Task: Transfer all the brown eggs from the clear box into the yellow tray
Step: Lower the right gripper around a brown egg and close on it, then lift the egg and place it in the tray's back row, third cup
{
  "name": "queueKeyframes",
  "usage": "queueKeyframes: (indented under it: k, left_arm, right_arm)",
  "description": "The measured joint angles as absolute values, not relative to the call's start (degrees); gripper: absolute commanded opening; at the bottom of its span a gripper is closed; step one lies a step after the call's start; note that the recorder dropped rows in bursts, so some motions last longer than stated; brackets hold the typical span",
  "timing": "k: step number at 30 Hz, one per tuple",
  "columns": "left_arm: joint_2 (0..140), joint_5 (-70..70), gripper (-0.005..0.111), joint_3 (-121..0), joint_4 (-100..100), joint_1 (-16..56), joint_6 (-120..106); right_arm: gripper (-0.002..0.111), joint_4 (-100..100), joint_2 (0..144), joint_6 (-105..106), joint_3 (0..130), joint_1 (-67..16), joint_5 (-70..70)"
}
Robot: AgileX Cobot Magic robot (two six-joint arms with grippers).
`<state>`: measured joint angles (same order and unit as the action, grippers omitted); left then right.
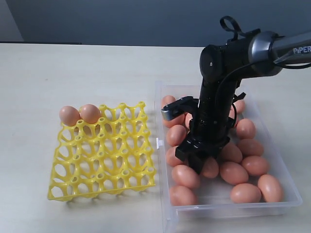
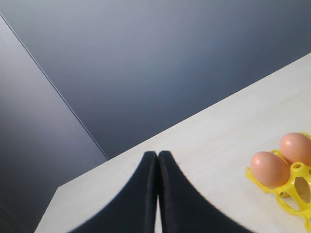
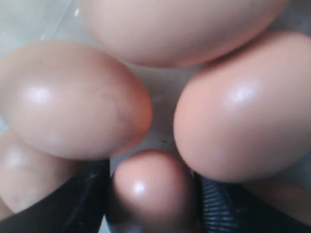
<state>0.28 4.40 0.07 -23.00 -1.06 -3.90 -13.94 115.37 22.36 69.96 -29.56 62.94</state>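
Observation:
Many brown eggs (image 1: 243, 172) lie loose in the clear box (image 1: 165, 213) on the right. Two more eggs (image 1: 80, 114) sit in the far-left cups of the yellow tray (image 1: 104, 160). My right gripper (image 1: 197, 165) reaches straight down into the box among the eggs. In the right wrist view it (image 3: 151, 204) is closed on one egg (image 3: 146, 187) between its fingers, which lie close on both sides. Other eggs (image 3: 73, 97) crowd around. My left gripper (image 2: 157, 154) is shut and empty, over bare table beside the tray corner (image 2: 291, 194); it does not show in the exterior view.
The box and tray stand side by side on a pale table (image 1: 73, 73), the box's small latch tab (image 1: 159, 143) facing the tray. The right arm's black links (image 1: 218, 97) rise over the box's middle and hide some eggs. A dark wall runs behind the table.

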Motion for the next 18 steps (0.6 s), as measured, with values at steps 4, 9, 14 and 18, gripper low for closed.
queueKeyframes:
  k: [4, 9, 14, 18]
  left_arm:
    - [0.3, 4.4, 0.0, 0.1, -23.0, -1.1, -3.9]
    - [0.3, 4.4, 0.0, 0.1, -23.0, -1.1, -3.9]
    - [0.3, 4.4, 0.0, 0.1, -23.0, -1.1, -3.9]
    - [0.3, 4.4, 0.0, 0.1, -23.0, -1.1, -3.9]
  right_arm:
    - [0.001, -14.4, 111.5, 22.4, 70.0, -29.6, 63.2]
    - [0.001, -18.8, 102.5, 22.4, 71.8, -29.6, 59.5]
    - [-0.001, -31.3, 98.1, 27.9, 72.6, -29.6, 42.0]
    - [-0.001, -49.5, 102.6, 43.6, 72.6, -29.6, 34.8]
